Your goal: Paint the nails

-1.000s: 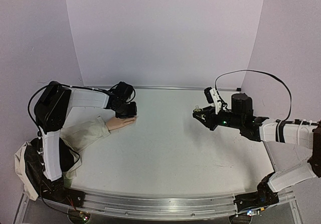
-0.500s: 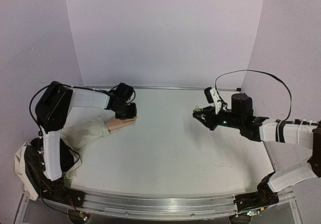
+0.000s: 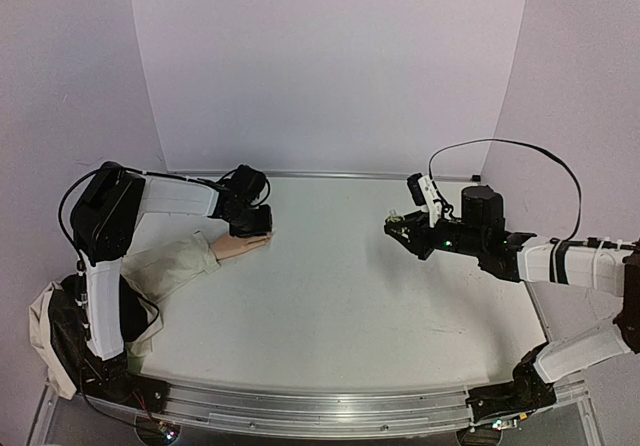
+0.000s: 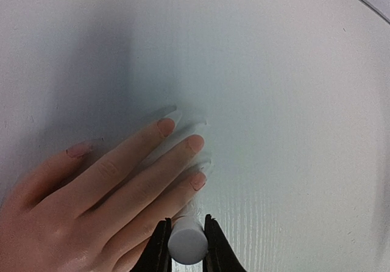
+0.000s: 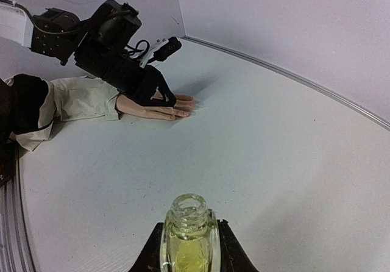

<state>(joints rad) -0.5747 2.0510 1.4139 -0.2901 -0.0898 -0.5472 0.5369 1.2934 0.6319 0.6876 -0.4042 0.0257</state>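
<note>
Top external view, far left: a beige sleeve (image 3: 170, 271) lies crumpled on the counter (image 3: 340, 296), and the pale mannequin hand (image 3: 235, 247) pokes out of it, flat, fingers aimed toward the centre of the frame. Right over those fingertips sits the left arm (image 3: 175, 198), its left jaws hanging just above the hand. Across a wide stretch of bare counter, at right of centre, the right arm (image 3: 560, 261) reaches in from the right edge, its right jaws pointing back toward the hand, well apart from it.

Left wrist view now: the hand fills the lower left, fingers fanned toward the middle, and the nails (image 4: 195, 143) show as small pinkish tips. At bottom centre the left jaws are clamped on a small white cylinder (image 4: 186, 247), just beside the lowest fingertip; whether anything touches a nail there, I cannot tell.

Right wrist view: upper left, the left arm's black head covers the knuckles, fingertips peeking out beyond it. Bottom centre, the right jaws grip a small bottle (image 5: 187, 235) of yellowish-green liquid, upright, neck uncapped.
</note>
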